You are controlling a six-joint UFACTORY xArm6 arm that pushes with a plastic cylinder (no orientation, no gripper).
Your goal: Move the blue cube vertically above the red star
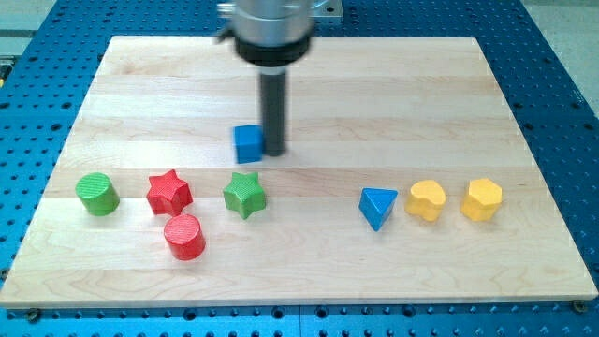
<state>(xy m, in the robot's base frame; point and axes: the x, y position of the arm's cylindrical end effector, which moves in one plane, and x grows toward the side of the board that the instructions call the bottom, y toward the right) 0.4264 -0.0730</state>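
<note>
blue cube (248,143), red star (169,192), green star (244,195), yellow blocks (427,199); my tip (273,152) is dark, the desk (393,94) pale wood.

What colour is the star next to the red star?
Green. The small green star block sits right of the red star block; the camera view shows it clearly.

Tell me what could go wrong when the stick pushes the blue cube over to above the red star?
My tip touches the blue cube on its right side, so a push left suits. Two risks:
1. An off-centre push could make the cube spin and slip off the tip.
2. If the cube drifts toward the view's bottom, it may bump the green star or the red star and shift them.
</note>
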